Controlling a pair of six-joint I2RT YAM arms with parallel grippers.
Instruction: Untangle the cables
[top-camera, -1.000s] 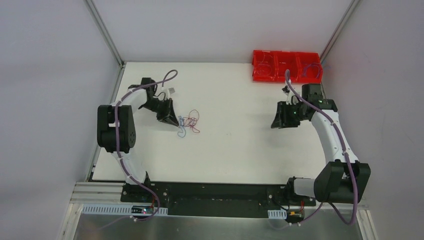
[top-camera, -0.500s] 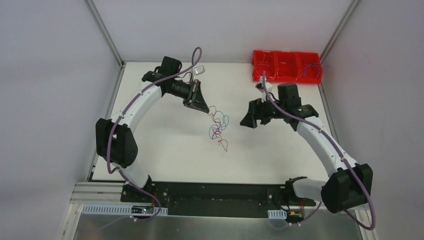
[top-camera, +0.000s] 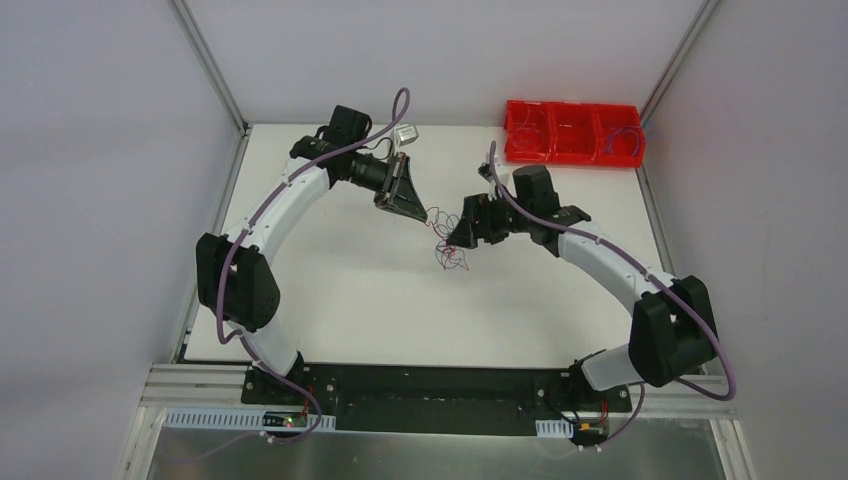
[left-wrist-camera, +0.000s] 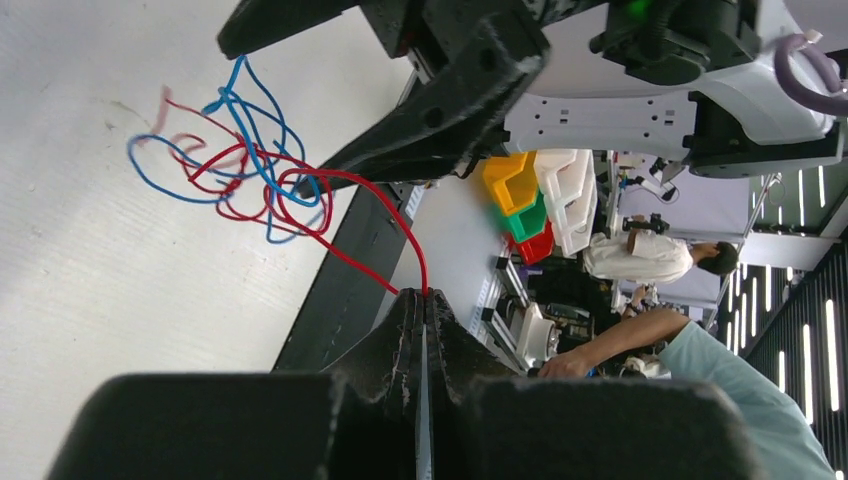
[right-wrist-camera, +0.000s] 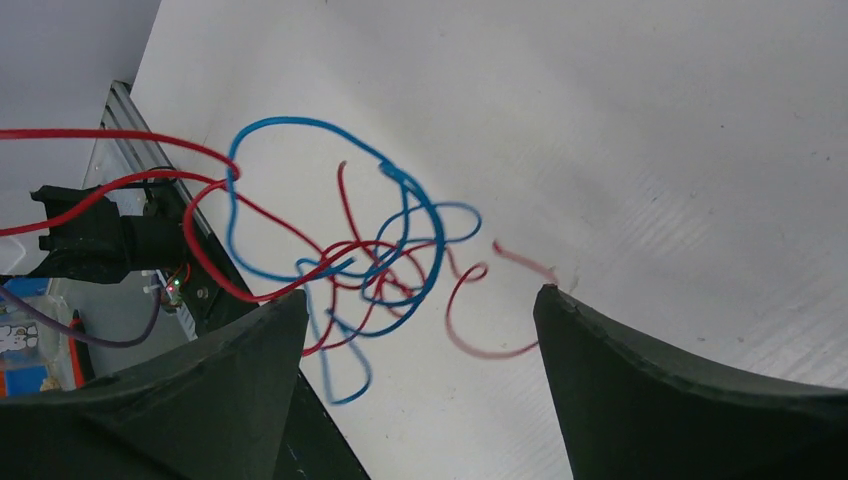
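Observation:
The cables (top-camera: 447, 247) are a small tangle of thin red and blue wires hanging above the middle of the white table. My left gripper (top-camera: 422, 212) is shut on a red wire of the tangle and holds it up; in the left wrist view the red wire (left-wrist-camera: 413, 262) runs into the closed tips of the left gripper (left-wrist-camera: 424, 293). My right gripper (top-camera: 458, 233) is open right beside the tangle. In the right wrist view the cables (right-wrist-camera: 370, 258) hang just ahead of the wide-apart tips of the right gripper (right-wrist-camera: 425, 302).
A red bin (top-camera: 572, 134) with three compartments stands at the table's back right corner, holding a few wires. Grey walls close the table's back and sides. The arms' black base rail (top-camera: 430, 385) runs along the near edge.
The left gripper lifted the tangle from the table's left side and carried it right and back. The right arm swung left from the bin until its open jaws reached the hanging tangle.

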